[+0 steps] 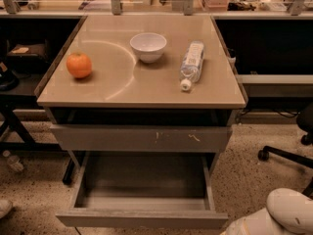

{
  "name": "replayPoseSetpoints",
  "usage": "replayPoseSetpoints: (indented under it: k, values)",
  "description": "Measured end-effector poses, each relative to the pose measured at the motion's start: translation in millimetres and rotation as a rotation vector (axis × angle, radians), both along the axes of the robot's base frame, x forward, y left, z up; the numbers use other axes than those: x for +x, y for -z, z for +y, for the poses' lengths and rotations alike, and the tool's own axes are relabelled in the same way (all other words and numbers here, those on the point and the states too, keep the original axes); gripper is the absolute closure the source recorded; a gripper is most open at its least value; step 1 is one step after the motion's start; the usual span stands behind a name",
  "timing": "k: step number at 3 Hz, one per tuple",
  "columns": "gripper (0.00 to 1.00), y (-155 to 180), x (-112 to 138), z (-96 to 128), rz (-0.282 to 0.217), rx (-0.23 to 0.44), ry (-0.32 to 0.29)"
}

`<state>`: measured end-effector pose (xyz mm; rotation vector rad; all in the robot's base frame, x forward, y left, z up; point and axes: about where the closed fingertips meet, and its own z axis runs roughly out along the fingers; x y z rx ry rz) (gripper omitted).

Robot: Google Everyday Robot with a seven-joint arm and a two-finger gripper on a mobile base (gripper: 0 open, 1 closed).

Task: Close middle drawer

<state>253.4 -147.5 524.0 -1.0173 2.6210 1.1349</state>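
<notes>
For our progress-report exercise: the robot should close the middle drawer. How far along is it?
Done: nothing yet; the middle drawer stands pulled out, grey interior exposed. In hand: a white robot part sits at lower right, near the drawer's front corner; the end effector is out of view. Left: pushing the drawer in beneath the scratched front.

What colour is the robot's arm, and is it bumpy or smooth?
The arm is white, smooth and rounded, like a shiny shell made of two bulging parts. No cables or writing show on it. Only that bit shows, in the bottom right corner; the gripper is out of view.
</notes>
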Motion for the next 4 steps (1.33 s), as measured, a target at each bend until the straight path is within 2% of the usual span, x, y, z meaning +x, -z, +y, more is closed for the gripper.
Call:
replayPoseSetpoints:
  k: [1, 2, 3, 4]
  values:
    - [1.00, 21.8, 15.1, 16.9, -0.039, 0.073, 0.015]
    - [1.00, 55.7, 41.2, 45.2, -0.107, 0.135, -0.015]
    - [1.00, 57.9, 41.4, 47.0, -0.106, 0.140, -0.017]
    - [1.00, 64.8, 51.3, 52.6, -0.142, 0.134, 0.000]
